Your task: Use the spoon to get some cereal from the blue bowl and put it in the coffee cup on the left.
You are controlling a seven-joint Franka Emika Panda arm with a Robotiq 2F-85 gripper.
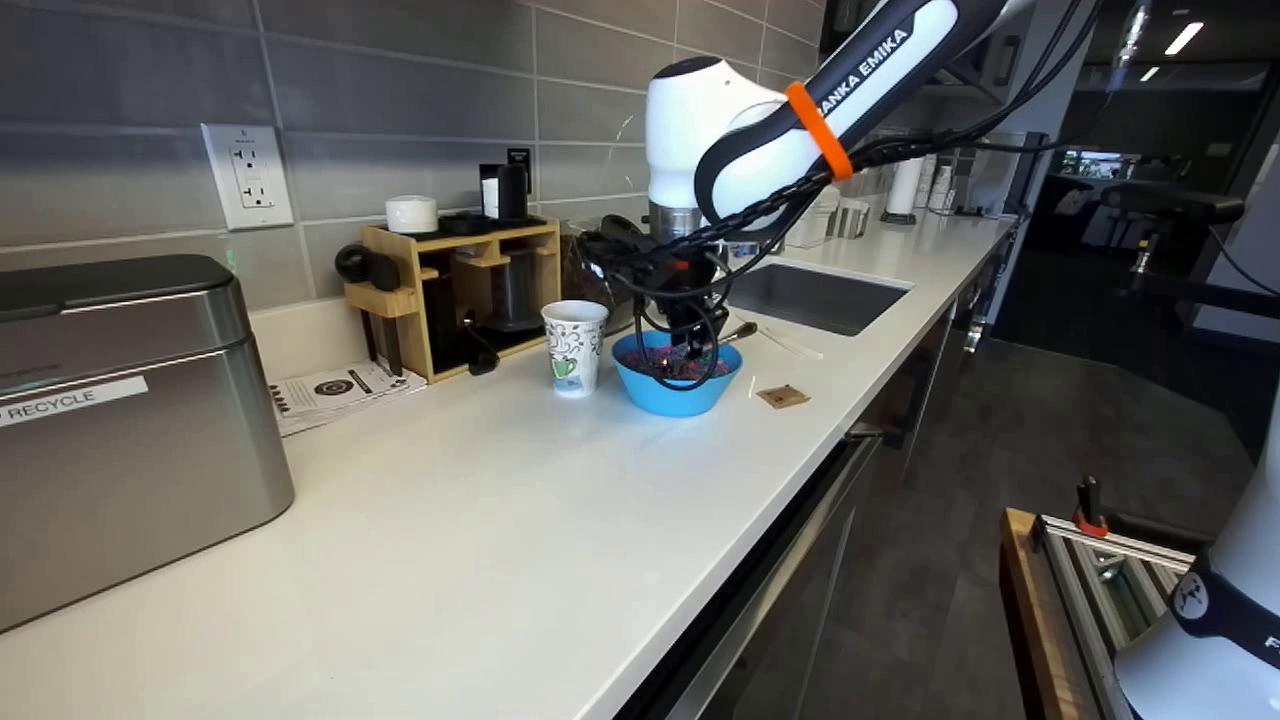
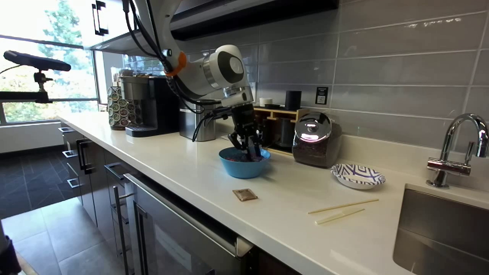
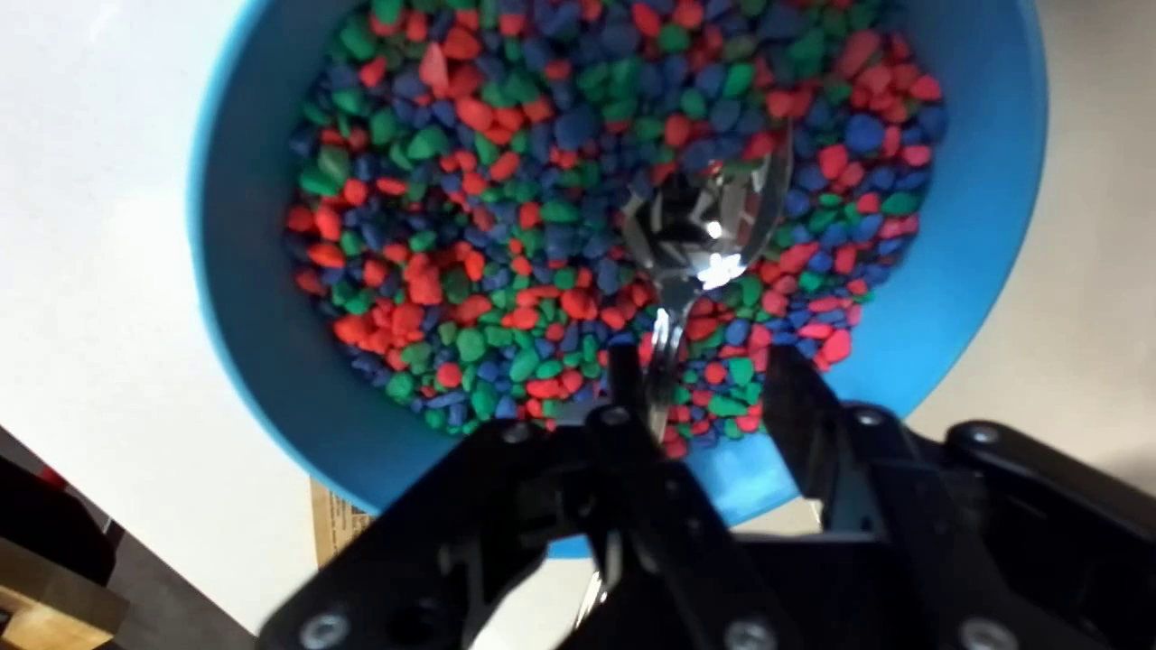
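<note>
Grasping the spoon [image 3: 700, 230] seems the current step. The gripper [image 3: 706, 379] stands partly spread, empty; next, pinch the handle [image 3: 666, 341].

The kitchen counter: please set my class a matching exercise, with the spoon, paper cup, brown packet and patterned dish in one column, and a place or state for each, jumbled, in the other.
Column 1
1. Spoon
2. Paper cup
3. Brown packet
4. Patterned dish

Column 2
A. Lying flat near the front edge of the counter
B. Standing upright beside the blue bowl
C. Between the jar and the sink
D. Head end among the coloured pieces

Right pairs: 1-D; 2-B; 3-A; 4-C.
</note>
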